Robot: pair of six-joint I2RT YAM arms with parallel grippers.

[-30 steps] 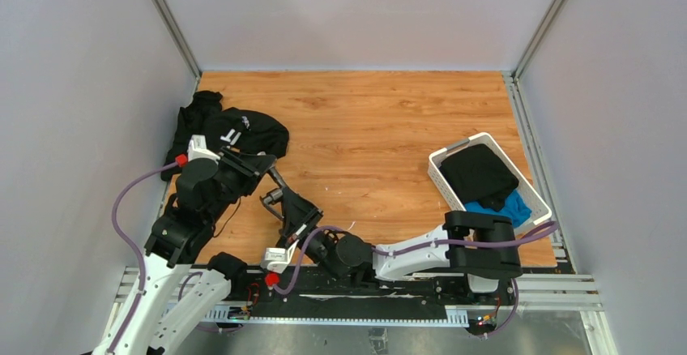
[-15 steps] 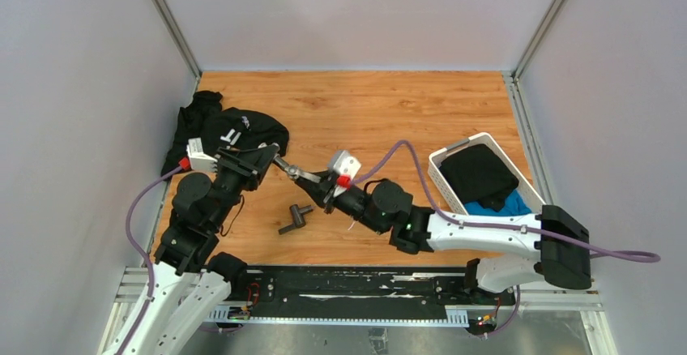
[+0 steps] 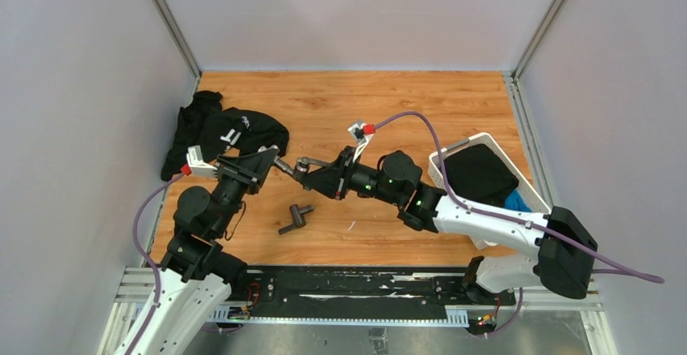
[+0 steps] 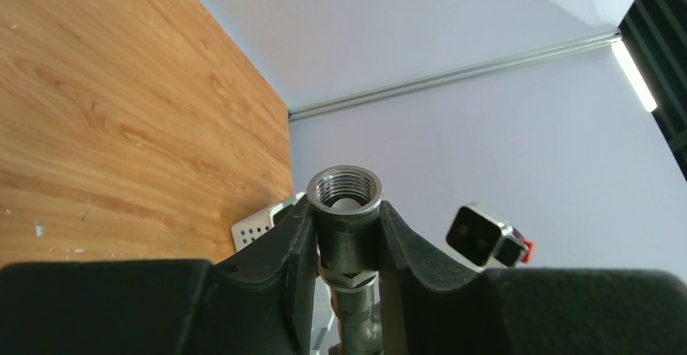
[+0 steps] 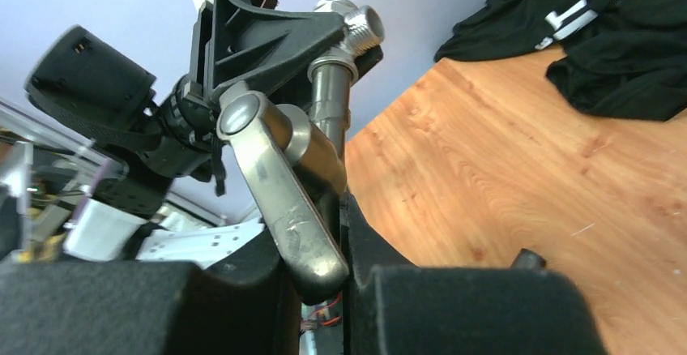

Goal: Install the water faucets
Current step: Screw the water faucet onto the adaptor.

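Table (image 3: 389,120): wooden top, with a black garment (image 3: 231,128) on its far left and a white basket (image 3: 456,147) on the right.
Left gripper (image 3: 274,159): clamped on one end of the held faucet, pointing right toward the other arm.
Right gripper (image 3: 312,175): clamped on the same faucet from the opposite, lever end.
Held faucet (image 3: 293,166): was off the table, bridging the two grippers; its long axis slanted from far left to near right, sharply across the left wrist's line.
Loose faucet piece (image 3: 296,217): dark, T-shaped, lay on the table just nearer the bases than the held one, apart from both grippers and about equally near each.
Lever handle (image 5: 279,201): dull grey, scuffed metal, slanting across the right wrist view.
Threaded end (image 4: 346,190): an open inner thread, gripped between the left fingers (image 4: 296,241).
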